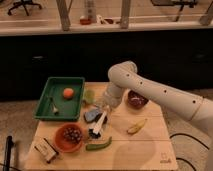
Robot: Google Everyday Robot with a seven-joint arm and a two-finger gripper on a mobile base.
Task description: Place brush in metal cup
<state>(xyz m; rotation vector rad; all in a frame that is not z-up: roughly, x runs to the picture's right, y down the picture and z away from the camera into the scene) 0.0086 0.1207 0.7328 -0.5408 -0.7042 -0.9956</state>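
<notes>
My gripper (103, 107) hangs over the middle of the wooden table, at the end of the white arm that reaches in from the right. It is shut on the brush (99, 123), holding the upper end of the white handle. The handle slants down and to the left, and the dark bristle head sits low near the table. A flat blue-grey sponge lies just left of the handle and touches or nearly touches it.
A green tray (50, 111) at the back left holds an orange ball (68, 92). An orange bowl (69, 138) with dark fruit, a small box (46, 149) and a green chilli (98, 145) lie in front. A dark red bowl (136, 99) and a banana (136, 126) sit to the right.
</notes>
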